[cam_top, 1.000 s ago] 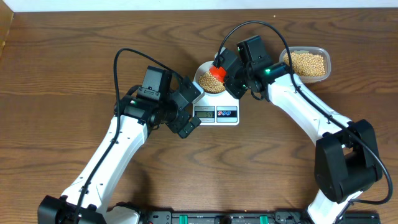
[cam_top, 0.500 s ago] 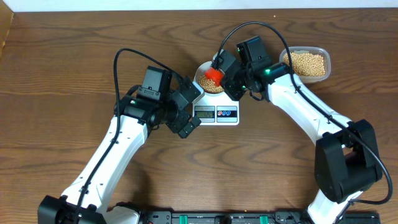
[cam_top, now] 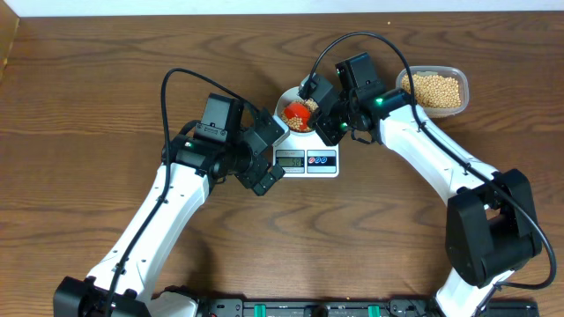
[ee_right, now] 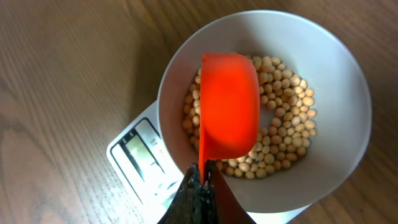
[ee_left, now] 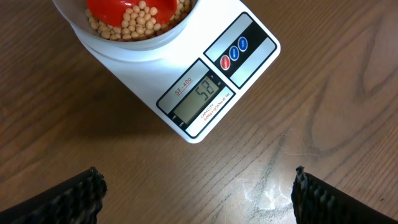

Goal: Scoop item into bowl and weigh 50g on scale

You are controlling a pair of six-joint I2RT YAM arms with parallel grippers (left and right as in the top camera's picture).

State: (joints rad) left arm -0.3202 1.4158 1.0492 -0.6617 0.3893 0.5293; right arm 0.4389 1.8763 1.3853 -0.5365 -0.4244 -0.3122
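The pale bowl [cam_top: 291, 99] stands on the white scale [cam_top: 308, 161] and holds tan-yellow beans [ee_right: 286, 130]. The bowl also shows in the right wrist view [ee_right: 348, 93] and the left wrist view [ee_left: 112, 46]. The scale's display [ee_left: 198, 99] reads 52. My right gripper [ee_right: 202, 177] is shut on the handle of an orange scoop [ee_right: 229, 106], whose cup sits tipped over inside the bowl [cam_top: 298, 113]. My left gripper [ee_left: 196, 193] is open and empty over bare table just in front of the scale [ee_left: 239, 56].
A clear plastic tub [cam_top: 434, 89] full of the same beans stands at the back right, beside my right arm. The scale's red and blue buttons [ee_left: 233, 54] face the left gripper.
The right gripper has turned the orange scoop and lowered its cup into the bowl, moving slightly left. The left arm has not moved.
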